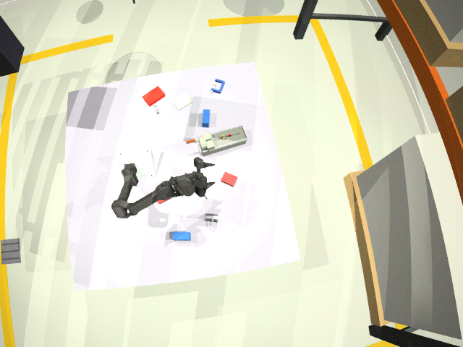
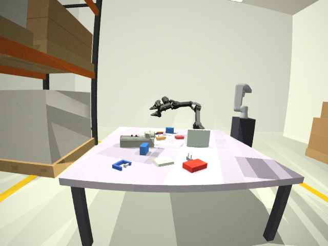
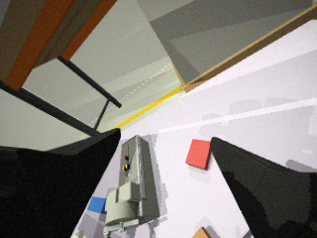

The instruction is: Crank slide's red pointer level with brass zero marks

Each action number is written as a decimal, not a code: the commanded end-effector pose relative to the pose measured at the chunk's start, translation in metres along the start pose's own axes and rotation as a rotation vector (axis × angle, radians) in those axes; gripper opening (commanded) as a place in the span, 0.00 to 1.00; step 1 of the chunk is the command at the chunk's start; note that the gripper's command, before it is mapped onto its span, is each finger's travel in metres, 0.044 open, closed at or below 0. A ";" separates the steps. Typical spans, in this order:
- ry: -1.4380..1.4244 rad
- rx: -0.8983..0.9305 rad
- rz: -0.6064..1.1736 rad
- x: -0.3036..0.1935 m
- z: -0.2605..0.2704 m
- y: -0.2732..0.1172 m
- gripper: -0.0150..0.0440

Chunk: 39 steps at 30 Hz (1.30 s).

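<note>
The grey-green crank machine point(image 1: 224, 143) point(image 2: 136, 142) point(image 3: 149, 198) lies on the table. Its orange handle point(image 1: 190, 141) point(image 2: 159, 132) sticks out at the headstock end. The red pointer point(image 1: 229, 135) point(image 3: 126, 158) sits in the top slot, a little apart from the brass zero marks point(image 1: 223, 136) point(image 3: 126, 168), on the side away from the handle. My gripper point(image 1: 214, 174) point(image 2: 150, 111) point(image 3: 166, 137) is wide open and empty. It hangs above the table, beside the machine and clear of the handle. The handle is not clearly visible in the wrist view.
A red block point(image 1: 228, 178) point(image 3: 199, 154) lies near the machine. A blue block point(image 1: 205, 118) point(image 2: 144, 148) stands close on its other side. A pale upright panel point(image 2: 198, 138) stands near the arm's base. Another blue block point(image 1: 181, 236), a red box point(image 1: 153, 95) and a blue clamp-like frame point(image 2: 116, 166) lie farther out.
</note>
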State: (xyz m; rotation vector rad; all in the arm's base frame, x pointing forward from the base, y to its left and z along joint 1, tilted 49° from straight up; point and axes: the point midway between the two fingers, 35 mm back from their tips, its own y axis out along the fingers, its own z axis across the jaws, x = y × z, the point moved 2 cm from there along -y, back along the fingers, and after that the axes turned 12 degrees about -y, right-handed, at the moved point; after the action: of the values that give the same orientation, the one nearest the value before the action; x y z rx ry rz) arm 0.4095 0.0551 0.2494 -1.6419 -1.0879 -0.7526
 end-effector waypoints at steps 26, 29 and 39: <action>-0.415 -0.065 0.389 -0.062 0.137 0.093 1.00; -0.466 -0.082 0.418 -0.071 0.152 0.099 1.00; -0.619 -0.135 0.485 -0.099 0.193 0.112 1.00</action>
State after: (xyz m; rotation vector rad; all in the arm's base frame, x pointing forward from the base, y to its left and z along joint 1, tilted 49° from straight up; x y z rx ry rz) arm 0.4670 0.1948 0.0656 -2.1897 -0.9968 -0.0065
